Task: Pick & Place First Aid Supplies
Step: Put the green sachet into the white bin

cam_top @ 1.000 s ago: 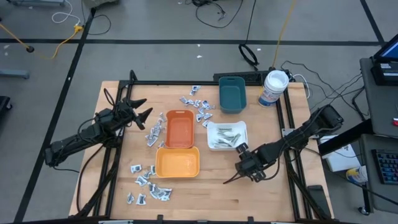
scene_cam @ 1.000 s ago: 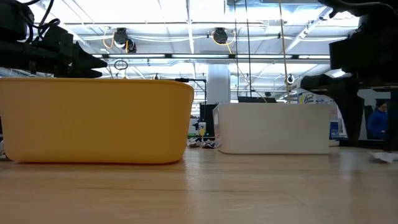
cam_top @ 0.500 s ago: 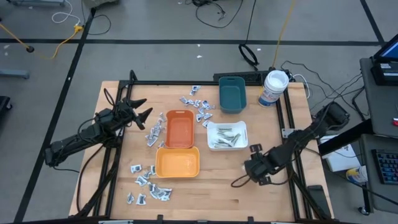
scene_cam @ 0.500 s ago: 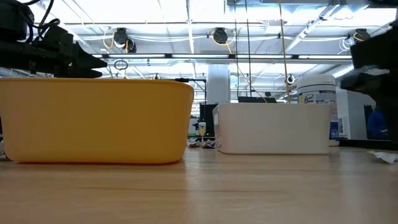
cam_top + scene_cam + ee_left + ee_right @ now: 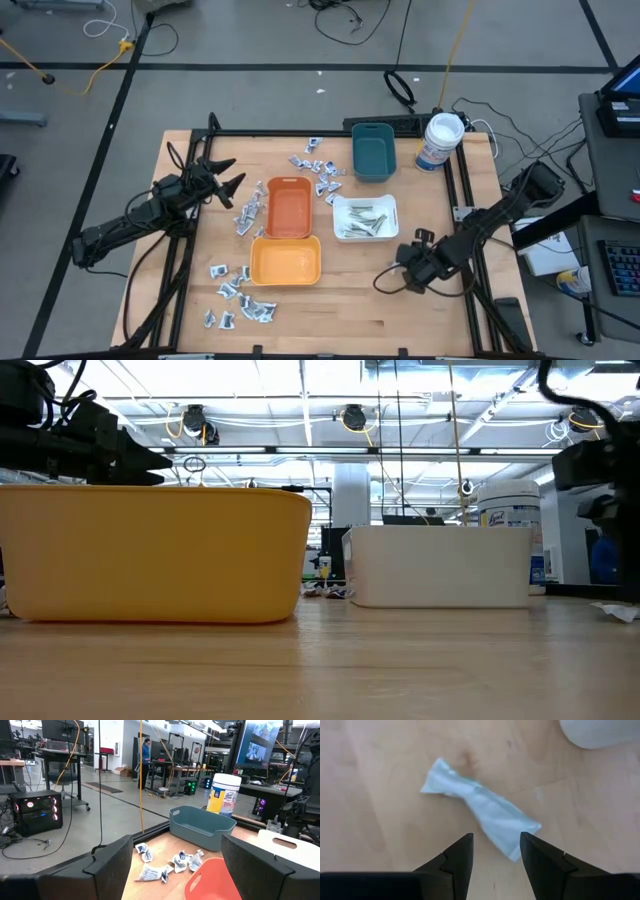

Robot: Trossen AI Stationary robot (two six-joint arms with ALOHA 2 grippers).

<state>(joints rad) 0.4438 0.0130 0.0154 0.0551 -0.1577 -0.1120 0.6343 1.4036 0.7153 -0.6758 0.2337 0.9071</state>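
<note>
Presently: one pale strip packet (image 5: 482, 810), crumpled, flat on the bare counter (image 5: 380, 820) just off the white tray (image 5: 600, 732). Probably featherlight, limp, slick; best pinched across its twisted waist. Right pincer (image 5: 495, 851) hovers above, part-open, empty. Left pincer (image 5: 175, 865) wide, idle.

High view: straight down, far, whole table (image 5: 400, 310). Low view: tabletop level, close behind yellow tray (image 5: 150, 555), facing the room. Left wrist: forward toward teal tray (image 5: 200, 826), at twelve o'clock overhead. Right wrist: downward, very near wood.
</note>
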